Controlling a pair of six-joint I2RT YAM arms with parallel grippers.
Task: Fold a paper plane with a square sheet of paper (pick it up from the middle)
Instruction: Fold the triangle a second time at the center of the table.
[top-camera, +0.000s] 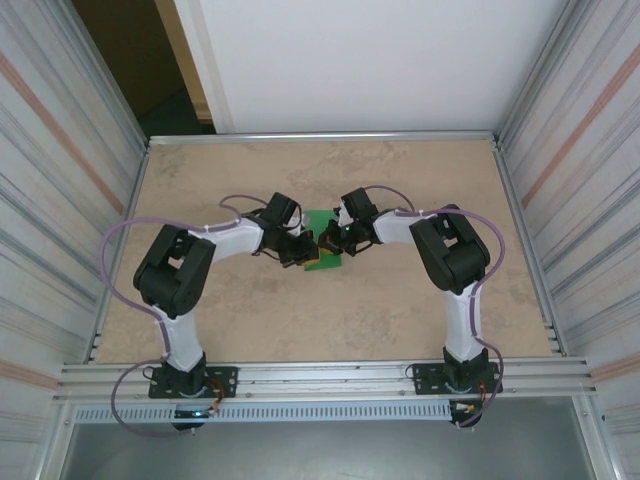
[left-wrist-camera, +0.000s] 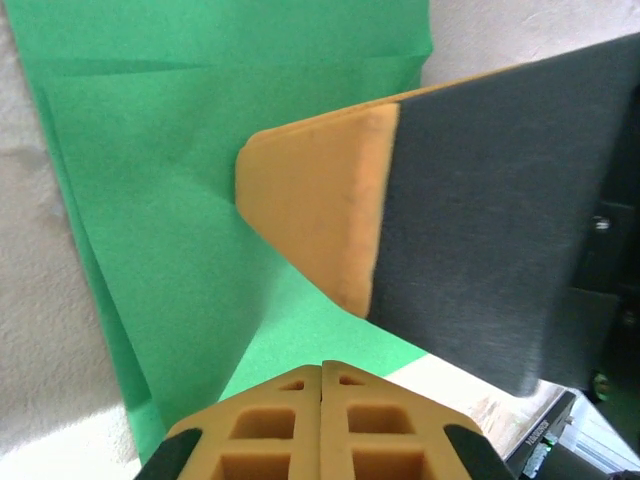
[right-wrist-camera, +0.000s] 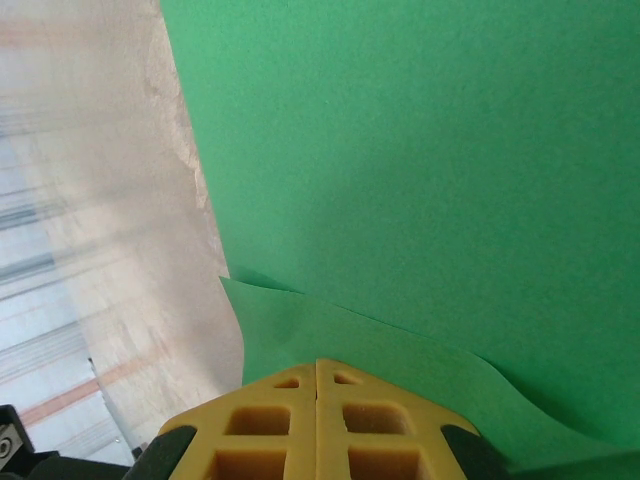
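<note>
The green square sheet of paper (top-camera: 325, 263) lies flat in the middle of the table, folded into layers with visible creases (left-wrist-camera: 200, 150). Both grippers meet over it, tip to tip. My left gripper (top-camera: 308, 244) is shut, its tips (left-wrist-camera: 322, 366) low over the sheet's near edge with nothing between them. My right gripper (top-camera: 329, 240) is also shut (right-wrist-camera: 318, 362), its tips right above a folded upper layer (right-wrist-camera: 420, 150). In the left wrist view, one of the right gripper's orange-padded fingers (left-wrist-camera: 320, 210) reaches in from the right, over the paper. No paper plane shape shows.
The beige table (top-camera: 400, 310) is walled by metal panels left and right (top-camera: 60, 200), with an aluminium rail (top-camera: 320, 378) along the near edge. Bare tabletop lies all around the sheet. Purple cables loop off both arms.
</note>
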